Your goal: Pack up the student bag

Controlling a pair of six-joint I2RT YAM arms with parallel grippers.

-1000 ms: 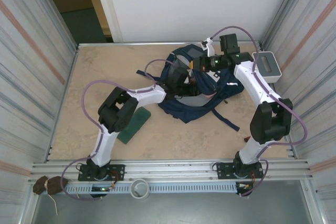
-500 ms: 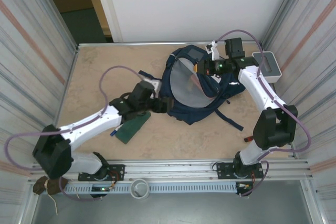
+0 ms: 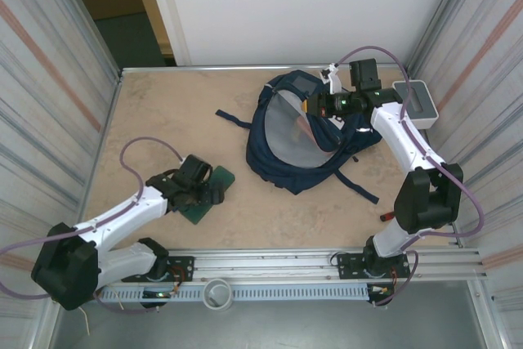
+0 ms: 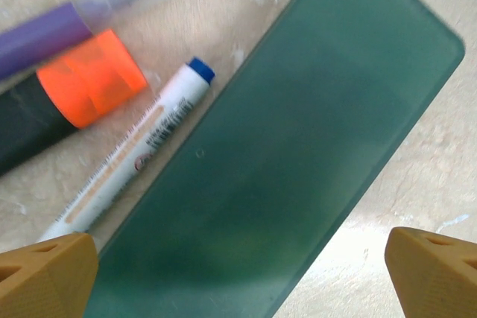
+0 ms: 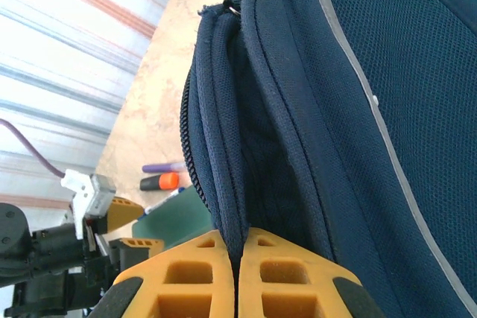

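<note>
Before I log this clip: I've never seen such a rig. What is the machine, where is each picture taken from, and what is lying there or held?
Two robot arms are bolted at the near edge of a beige table. The overhead picture looks down from behind them; the other two come from a camera on each wrist. The right tool is shut on the rim of a navy-blue fabric backpack, at its opening. The left tool is open and empty, above a flat dark-green rectangular case. Beside the case lie a purple pen, an orange-capped black highlighter and a white marker with a blue cap. A white-grey box sits at the far right.
</note>
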